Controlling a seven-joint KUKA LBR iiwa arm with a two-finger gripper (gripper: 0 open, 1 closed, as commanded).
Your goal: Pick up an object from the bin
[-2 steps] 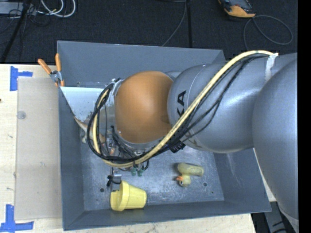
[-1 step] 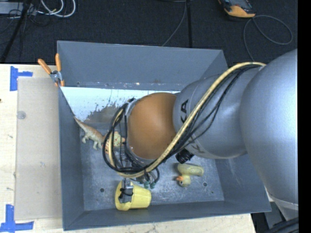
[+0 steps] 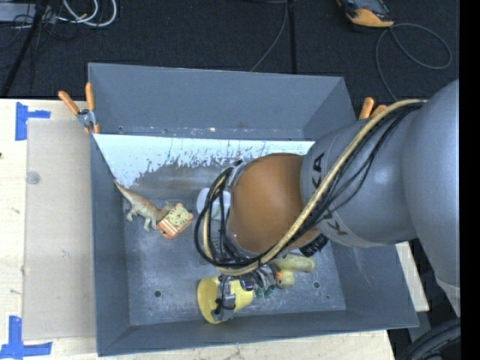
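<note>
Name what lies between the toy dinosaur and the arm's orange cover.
In the camera view, a small orange-and-cream block lies there on the bin floor, close beside the toy dinosaur and short of the orange cover.

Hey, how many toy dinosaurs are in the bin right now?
1. A tan toy dinosaur lies at the left of the bin, beside a small orange block. The arm covers the middle, so more could be hidden.

a dark floor [image 3: 187,28] lies beyond, with white and black cables [image 3: 90,2] trailing across it.
</note>
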